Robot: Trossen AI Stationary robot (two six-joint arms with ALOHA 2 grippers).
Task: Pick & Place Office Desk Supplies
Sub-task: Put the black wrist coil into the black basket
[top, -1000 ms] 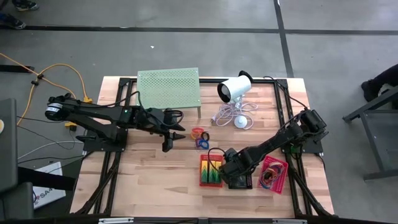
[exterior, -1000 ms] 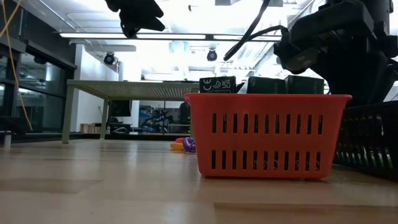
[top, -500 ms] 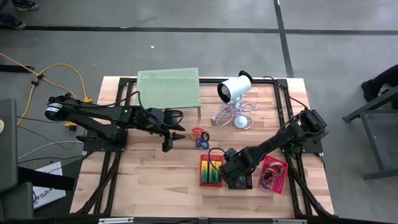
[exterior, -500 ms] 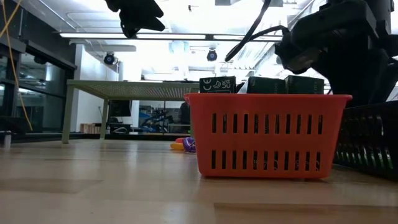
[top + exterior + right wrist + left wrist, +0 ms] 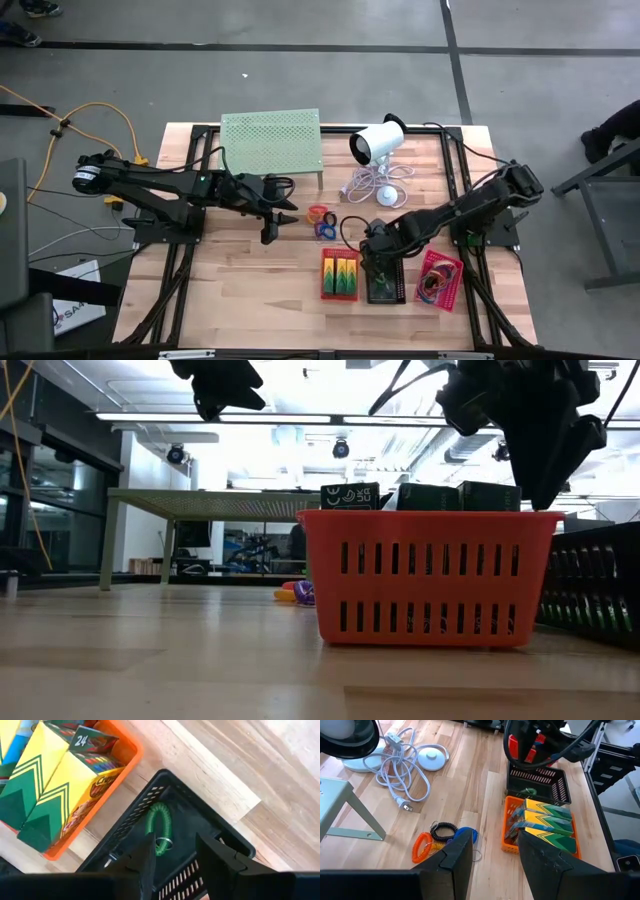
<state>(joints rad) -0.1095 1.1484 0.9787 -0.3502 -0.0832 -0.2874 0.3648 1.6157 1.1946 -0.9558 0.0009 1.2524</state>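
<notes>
Green coil loop (image 5: 160,827) lies on the floor of the black basket (image 5: 197,827), just released by the look of it: the right gripper (image 5: 172,854) hangs directly above that basket with its jaws apart and nothing between them. The loop's long axis runs from the basket's corner beside the red basket (image 5: 340,274) toward the basket's middle, and a small metal ring marks the inner end; the coil bows gently along its length.

Relative to the black basket, the red basket stands touching or just beside it, packed with upright green-and-yellow crayon packs (image 5: 545,822), and the pink basket (image 5: 441,279) sits on the opposite side with loops already in it. Farther from the black basket, beyond the red one, a small cluster of loose coil loops (image 5: 442,837) in orange, black and blue waits on the bare wood. The left gripper (image 5: 492,857) hovers short of that cluster, jaws apart and empty.

The main hazard, as it appears: the right arm's fingers sit low over the black basket's mesh wall, and a sideways pull could snag the rim and drag the light basket into the red one. At the cluster, the coils lie touching, so a careless pinch by the left gripper could lift two at once or flick one away.
</notes>
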